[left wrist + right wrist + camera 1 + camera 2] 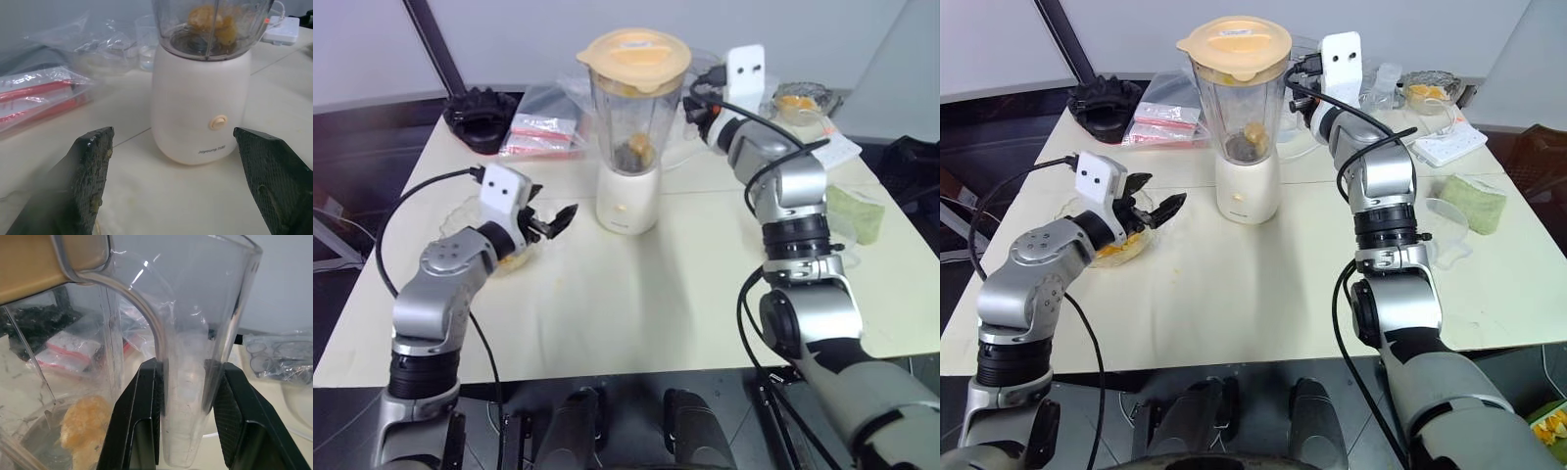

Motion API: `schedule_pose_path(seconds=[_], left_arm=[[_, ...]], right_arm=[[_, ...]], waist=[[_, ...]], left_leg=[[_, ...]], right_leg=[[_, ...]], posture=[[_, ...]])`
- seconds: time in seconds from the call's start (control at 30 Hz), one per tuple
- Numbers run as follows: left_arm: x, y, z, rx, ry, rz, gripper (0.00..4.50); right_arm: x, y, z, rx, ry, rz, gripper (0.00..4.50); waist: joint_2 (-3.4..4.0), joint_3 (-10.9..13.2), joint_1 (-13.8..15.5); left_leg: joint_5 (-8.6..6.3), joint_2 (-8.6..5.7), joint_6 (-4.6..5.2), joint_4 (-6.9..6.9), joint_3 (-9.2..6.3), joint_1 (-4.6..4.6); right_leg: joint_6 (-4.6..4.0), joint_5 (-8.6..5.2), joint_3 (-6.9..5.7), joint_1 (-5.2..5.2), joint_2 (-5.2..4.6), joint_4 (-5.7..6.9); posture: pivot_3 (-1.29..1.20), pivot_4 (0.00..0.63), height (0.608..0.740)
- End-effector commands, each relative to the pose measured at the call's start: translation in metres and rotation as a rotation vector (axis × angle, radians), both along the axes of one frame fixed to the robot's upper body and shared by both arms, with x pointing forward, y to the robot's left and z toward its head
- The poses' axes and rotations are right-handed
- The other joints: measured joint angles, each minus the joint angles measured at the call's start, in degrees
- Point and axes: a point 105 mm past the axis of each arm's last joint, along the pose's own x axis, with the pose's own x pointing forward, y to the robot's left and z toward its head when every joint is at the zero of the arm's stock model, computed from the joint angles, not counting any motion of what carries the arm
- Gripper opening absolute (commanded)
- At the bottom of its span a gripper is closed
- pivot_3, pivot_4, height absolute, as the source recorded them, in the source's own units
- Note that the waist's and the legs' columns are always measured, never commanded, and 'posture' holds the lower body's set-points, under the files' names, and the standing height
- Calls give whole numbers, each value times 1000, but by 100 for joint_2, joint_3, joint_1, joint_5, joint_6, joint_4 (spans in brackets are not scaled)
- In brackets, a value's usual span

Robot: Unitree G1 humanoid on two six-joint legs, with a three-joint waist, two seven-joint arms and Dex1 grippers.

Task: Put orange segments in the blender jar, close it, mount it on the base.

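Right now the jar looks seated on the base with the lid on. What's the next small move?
Probably open the right gripper and back it off the jar's handle. The jar stands upright on the base, lid on, orange pieces inside, so the job looks done. The right fingers are clamped on the handle; the left gripper is open, clear of the base.
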Motion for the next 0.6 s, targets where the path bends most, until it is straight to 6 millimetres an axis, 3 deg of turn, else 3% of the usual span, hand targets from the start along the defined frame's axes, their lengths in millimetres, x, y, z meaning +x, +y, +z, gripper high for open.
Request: schedule_pose_path(seconds=[0.03,0.2,0.33,0.6], left_arm=[[-4,-8,12,-3,-61,-27,4165],[-4,-9,10,-13,-52,-41,4165],[-5,-11,8,-46,-39,-59,4165],[-17,-20,-14,-54,27,-139,4165]], right_arm=[[4,-7,-13,-62,40,-25,1983],[-5,-11,-8,-169,-31,-57,4415],[-32,-17,-28,-277,-43,-67,4415],[-98,-19,-101,-247,-2,23,4415]], waist=[[-3,-2,-4],[-1,0,-9],[-2,0,2],[-6,-1,2]], left_leg=[[0,0,0,0,0,1],[0,1,0,-1,0,-2],[0,1,0,-5,-4,-10],[-1,3,0,-1,-3,-6]], right_leg=[[0,0,0,1,0,0],[-2,-1,-1,-3,1,0],[7,3,-2,-11,1,-3],[-7,-6,-5,-1,-2,-9]], posture=[[0,150,740],[0,150,740],[0,150,740],[0,150,740]])
